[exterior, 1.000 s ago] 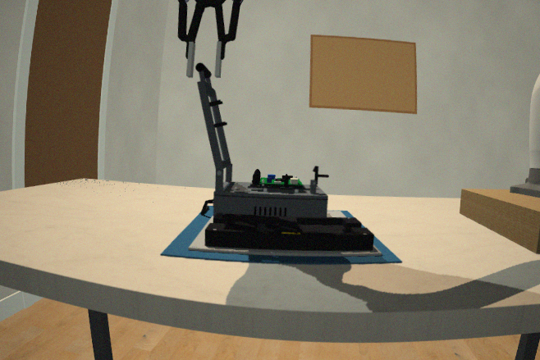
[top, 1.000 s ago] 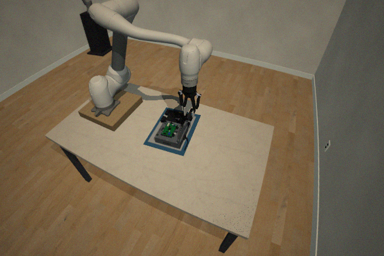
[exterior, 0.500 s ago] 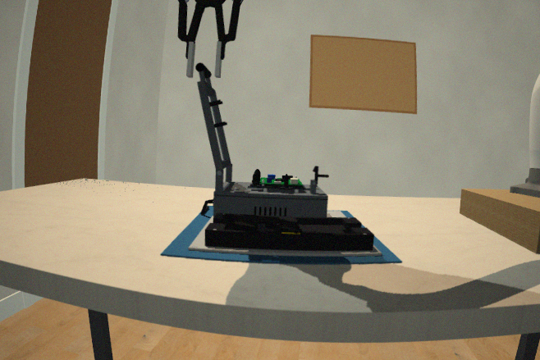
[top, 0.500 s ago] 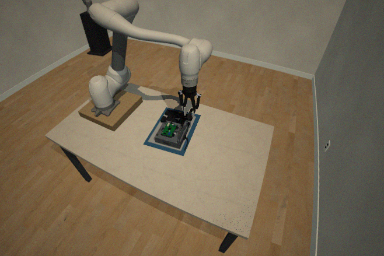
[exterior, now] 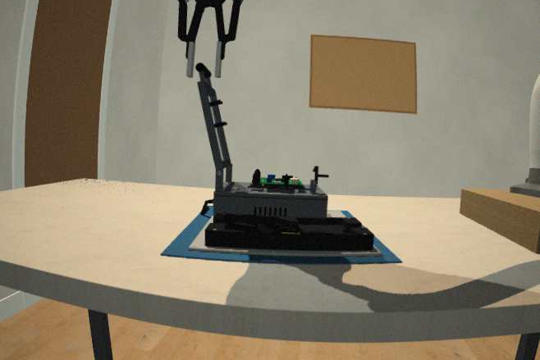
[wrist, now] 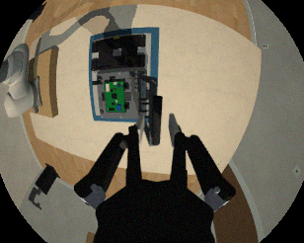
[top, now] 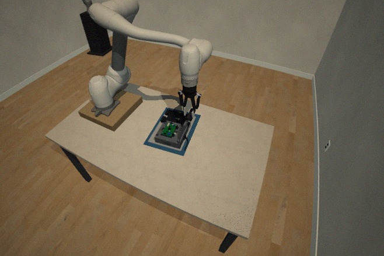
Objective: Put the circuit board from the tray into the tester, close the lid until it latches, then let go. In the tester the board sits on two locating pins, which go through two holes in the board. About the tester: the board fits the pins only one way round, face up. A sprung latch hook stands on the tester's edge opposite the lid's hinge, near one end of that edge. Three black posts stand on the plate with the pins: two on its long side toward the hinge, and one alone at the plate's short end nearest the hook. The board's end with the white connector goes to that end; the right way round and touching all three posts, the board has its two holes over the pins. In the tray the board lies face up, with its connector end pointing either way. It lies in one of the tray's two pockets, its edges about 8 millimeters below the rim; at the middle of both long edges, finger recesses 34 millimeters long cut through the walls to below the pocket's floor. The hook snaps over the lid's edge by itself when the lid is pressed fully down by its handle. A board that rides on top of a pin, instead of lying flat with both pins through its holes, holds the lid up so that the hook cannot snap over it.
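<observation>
The green circuit board [exterior: 279,180] lies in the grey tester [exterior: 270,201], on its plate; whether it sits flat on the pins I cannot tell. It also shows in the wrist view [wrist: 115,97] and in the top view [top: 168,129]. The tester's lid [exterior: 214,125] stands open, nearly upright, with its black handle [exterior: 203,69] at the top. My gripper [exterior: 203,75] points down with its fingers partly open on either side of the handle, a gap on each side. The latch hook [exterior: 315,172] stands on the far edge from the hinge. The black tray [exterior: 287,235] lies in front of the tester.
Tester and tray rest on a blue mat [exterior: 183,242] near the table's middle. The arm's base stands on a wooden block [top: 110,112] at the table's corner. A dark stand [top: 96,34] is on the floor in the room's corner.
</observation>
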`<state>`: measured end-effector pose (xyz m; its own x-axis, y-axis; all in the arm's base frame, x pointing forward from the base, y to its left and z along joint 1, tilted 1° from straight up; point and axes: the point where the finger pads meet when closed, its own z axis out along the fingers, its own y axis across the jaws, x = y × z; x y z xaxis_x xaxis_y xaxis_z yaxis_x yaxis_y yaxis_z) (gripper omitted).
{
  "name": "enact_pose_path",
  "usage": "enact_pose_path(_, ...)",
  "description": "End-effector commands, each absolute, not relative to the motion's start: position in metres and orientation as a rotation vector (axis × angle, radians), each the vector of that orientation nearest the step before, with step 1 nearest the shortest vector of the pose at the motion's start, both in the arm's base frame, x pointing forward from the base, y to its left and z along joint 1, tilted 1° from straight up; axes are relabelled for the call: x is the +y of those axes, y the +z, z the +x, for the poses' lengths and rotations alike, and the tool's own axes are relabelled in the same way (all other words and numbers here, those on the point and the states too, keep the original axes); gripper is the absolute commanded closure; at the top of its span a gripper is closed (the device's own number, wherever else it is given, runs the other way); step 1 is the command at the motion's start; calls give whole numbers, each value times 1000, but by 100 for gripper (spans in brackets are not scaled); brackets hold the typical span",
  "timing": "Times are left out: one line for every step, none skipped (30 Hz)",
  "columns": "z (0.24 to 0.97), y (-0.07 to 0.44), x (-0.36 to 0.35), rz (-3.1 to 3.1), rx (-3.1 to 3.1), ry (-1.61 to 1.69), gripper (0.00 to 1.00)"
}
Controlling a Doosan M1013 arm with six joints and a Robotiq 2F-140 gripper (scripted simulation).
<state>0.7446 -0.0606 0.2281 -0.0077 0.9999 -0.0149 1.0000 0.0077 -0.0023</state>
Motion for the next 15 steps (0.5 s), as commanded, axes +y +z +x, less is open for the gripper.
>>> enact_pose_path(745,228,-61,2206,2224,-19,70)
enact_pose_path(745,228,-61,2206,2224,-19,70)
enact_pose_path(745,228,-61,2206,2224,-19,70)
enact_pose_path(745,228,-61,2206,2224,-19,70)
enact_pose_path(745,228,-61,2206,2224,-19,70)
enact_pose_path(745,228,-61,2206,2224,-19,70)
enact_pose_path(745,228,-61,2206,2224,-19,70)
enact_pose_path(745,228,-61,2206,2224,-19,100)
enact_pose_path(745,228,-61,2206,2224,-19,100)
enact_pose_path(745,228,-61,2206,2224,-19,100)
enact_pose_path(745,228,-61,2206,2224,-19,100)
enact_pose_path(745,228,-61,2206,2224,-19,100)
enact_pose_path(745,228,-61,2206,2224,-19,100)
enact_pose_path(745,228,-61,2206,2224,-19,100)
enact_pose_path(745,228,-61,2206,2224,-19,100)
